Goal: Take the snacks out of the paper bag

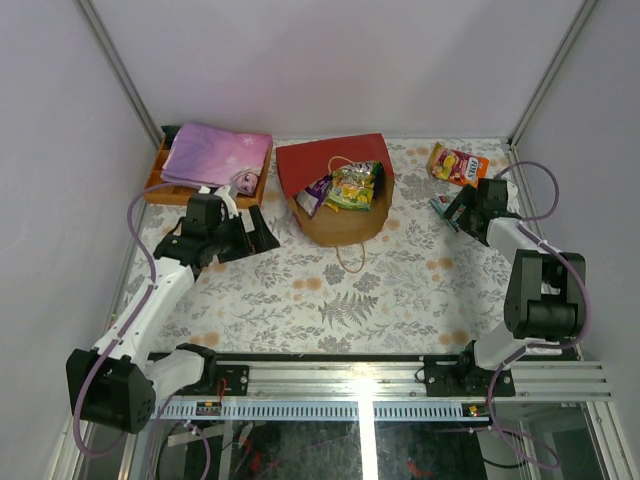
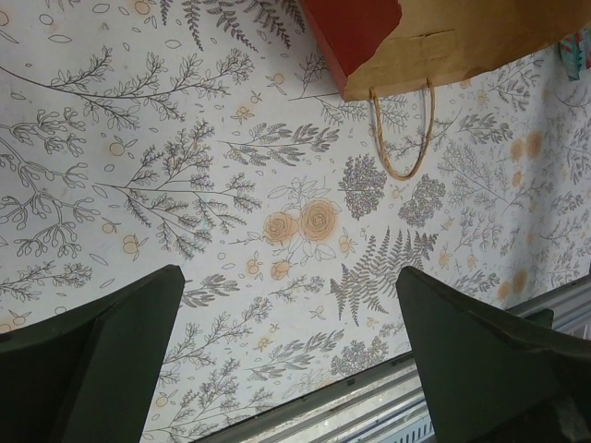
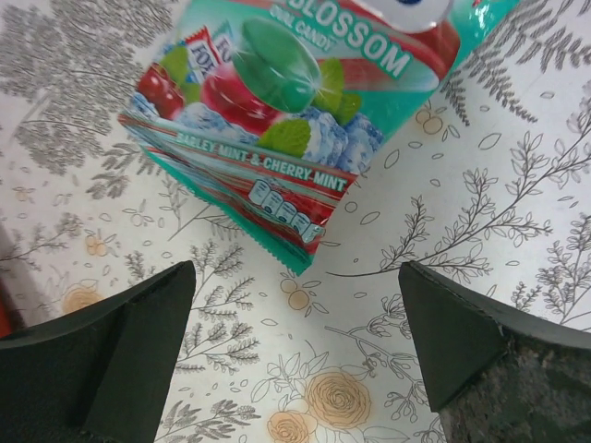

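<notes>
The paper bag lies on its side at the back middle, mouth facing the front, red outside and brown inside. A purple packet and a yellow-green packet lie in its mouth. An orange packet lies on the table at the back right. My right gripper is open and empty, just above a teal Fox's candy pack that lies flat beyond its fingertips. My left gripper is open and empty, left of the bag. Its wrist view shows the bag's edge and handle.
A shallow orange tray holding a pink-purple folded cloth stands at the back left, close behind my left gripper. White walls enclose the table. A metal rail runs along the near edge.
</notes>
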You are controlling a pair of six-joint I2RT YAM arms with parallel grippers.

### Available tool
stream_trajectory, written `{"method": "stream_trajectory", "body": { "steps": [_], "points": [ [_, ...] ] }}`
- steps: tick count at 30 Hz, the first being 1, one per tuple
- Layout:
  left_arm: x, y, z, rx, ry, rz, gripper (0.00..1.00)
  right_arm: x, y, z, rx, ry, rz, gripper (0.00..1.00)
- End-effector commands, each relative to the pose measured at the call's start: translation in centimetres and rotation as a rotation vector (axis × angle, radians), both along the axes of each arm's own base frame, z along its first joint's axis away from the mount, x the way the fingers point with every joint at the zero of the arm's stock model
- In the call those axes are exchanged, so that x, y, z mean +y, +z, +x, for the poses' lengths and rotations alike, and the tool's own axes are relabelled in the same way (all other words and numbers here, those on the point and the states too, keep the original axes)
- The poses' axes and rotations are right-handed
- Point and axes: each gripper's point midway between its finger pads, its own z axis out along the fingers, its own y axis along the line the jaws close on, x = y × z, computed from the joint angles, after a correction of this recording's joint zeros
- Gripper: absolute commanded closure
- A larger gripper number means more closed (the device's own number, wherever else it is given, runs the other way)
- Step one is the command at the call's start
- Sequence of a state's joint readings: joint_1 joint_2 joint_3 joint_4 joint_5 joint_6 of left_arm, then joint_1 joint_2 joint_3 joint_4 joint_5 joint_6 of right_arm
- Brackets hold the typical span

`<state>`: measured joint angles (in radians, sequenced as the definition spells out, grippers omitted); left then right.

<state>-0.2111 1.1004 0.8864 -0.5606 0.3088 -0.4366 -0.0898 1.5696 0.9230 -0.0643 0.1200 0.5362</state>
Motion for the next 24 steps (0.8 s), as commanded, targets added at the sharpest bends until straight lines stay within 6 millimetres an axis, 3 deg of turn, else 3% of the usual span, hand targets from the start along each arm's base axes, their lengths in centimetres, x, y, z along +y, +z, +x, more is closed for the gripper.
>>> {"method": "stream_trajectory", "body": {
  "steps": [1,7,12,16,24],
  "points": [
    [0.1,1.2,0.5,-0.066,0.011,-0.015,0.0,0.2,0.5,1.8,-0.052,-0.039,0.029,0.01],
    [0.7,0.9,0.0,-0.059,0.029,0.01,0.0,0.3,-2.8,2.3,0.004,-0.05,0.048,0.01],
    [0.7,0.8,0.0,-0.054,0.034,0.004,0.0,1.0,-4.8,3.2,0.034,-0.014,0.078,0.15],
    [0.7,0.9,0.0,-0.055,0.035,0.005,0.0,2.0,-5.5,4.4,0.021,0.01,0.134,0.26],
    [1.1,1.3,-0.1,-0.061,0.046,0.022,0.0,1.8,-5.3,8.7,-0.007,0.032,0.126,0.28]
  ]
}}
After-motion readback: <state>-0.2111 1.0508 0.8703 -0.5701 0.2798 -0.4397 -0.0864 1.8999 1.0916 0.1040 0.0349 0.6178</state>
